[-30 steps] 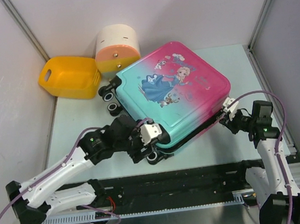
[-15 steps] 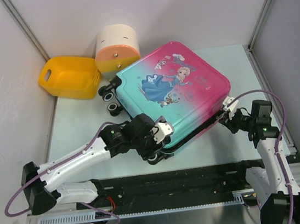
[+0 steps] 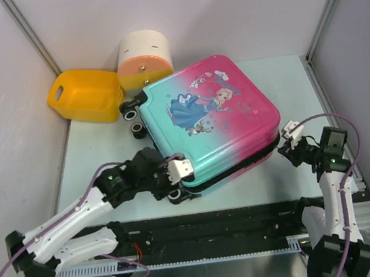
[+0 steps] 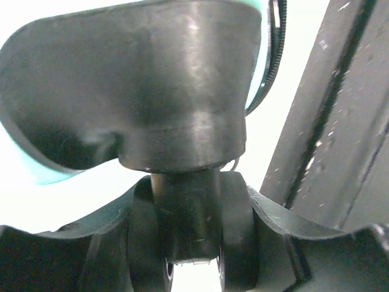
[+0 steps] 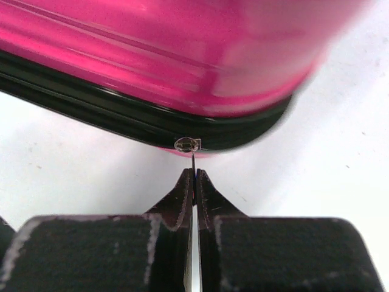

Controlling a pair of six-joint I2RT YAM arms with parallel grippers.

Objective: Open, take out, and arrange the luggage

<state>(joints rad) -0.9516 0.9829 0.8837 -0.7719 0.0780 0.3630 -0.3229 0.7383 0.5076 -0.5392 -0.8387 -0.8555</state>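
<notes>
The luggage [image 3: 209, 118] lies flat. Right end effector [image 5: 194, 177] pinches its zip pull [image 5: 187, 145] at the right corner, fingers together; left end effector [image 3: 179, 180], half-closed, seemingly clamps the near wheel [image 4: 191, 237].

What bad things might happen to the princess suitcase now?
The right gripper pinches only the thin zipper pull; tugged hard, it might slip free. The left gripper grips just one wheel, so the luggage may swivel or slide on the table instead of staying put.
</notes>
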